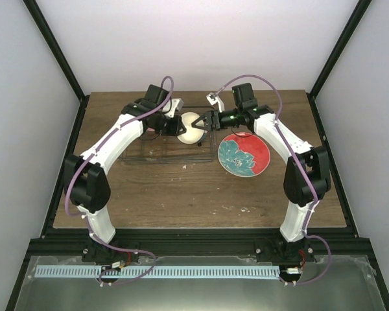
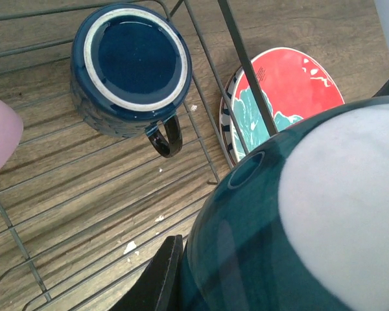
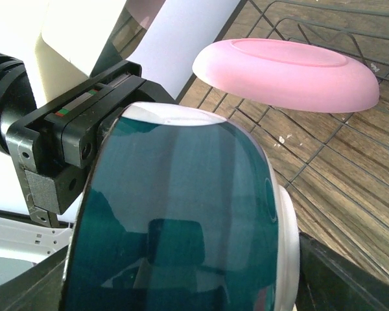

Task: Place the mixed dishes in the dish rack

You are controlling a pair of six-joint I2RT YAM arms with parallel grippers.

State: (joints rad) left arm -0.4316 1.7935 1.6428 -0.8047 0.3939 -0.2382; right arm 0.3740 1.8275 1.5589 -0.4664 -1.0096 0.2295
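Bowl (image 1: 191,127) over rack (image 1: 162,154) near far edge of desk (image 1: 181,194) crowds both wrist views; left pincer (image 1: 177,125) grips it, hold of right pincer (image 1: 205,121) unclear.

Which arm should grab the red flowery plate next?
Right, probably. The red plate with teal flowers lies beside the right arm, right of the grey wire dish rack; the left arm would have to cross it.

The small cream bowl (image 1: 191,127) hangs over the wire dish rack (image 1: 139,153) holding the dark blue mug (image 2: 131,65) and pink bowl (image 3: 285,74); the red flowered plate (image 1: 244,154) lies beside it.
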